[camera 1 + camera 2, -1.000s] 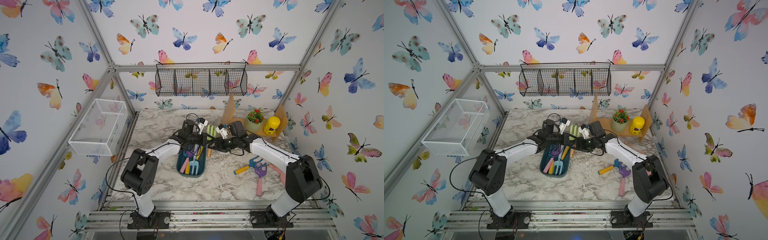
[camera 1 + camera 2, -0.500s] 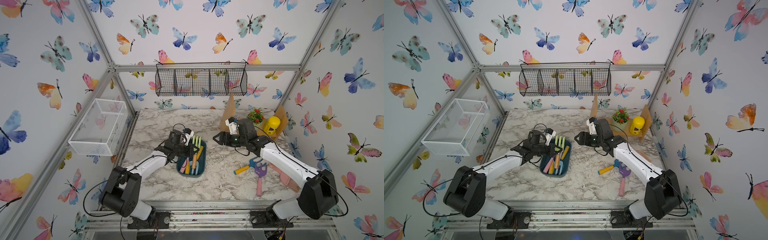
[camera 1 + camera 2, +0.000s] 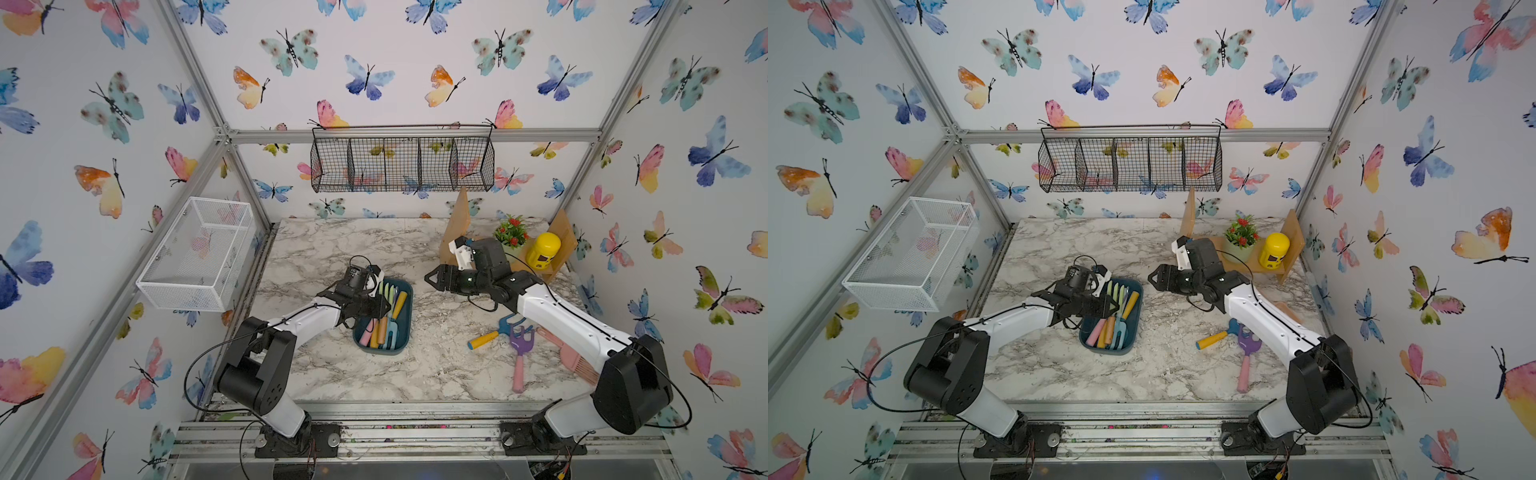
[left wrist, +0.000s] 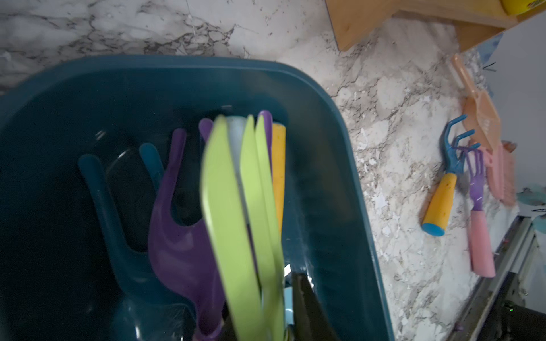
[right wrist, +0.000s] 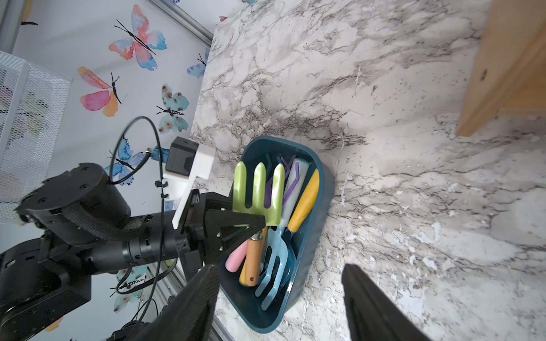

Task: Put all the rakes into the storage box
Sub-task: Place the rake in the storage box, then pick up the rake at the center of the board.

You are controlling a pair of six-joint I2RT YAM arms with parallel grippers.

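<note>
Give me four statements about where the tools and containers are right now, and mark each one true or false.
1. The green rake has its handle end inside the storage box. True.
2. The right gripper is clamped on a tool. False: its jaws stand apart with nothing between them.
3. A blue-and-yellow tool lies on the table, outside the storage box. True.
4. The yellow container stands in the storage box. False: it stands on the wooden shelf, beside the potted plant.
</note>
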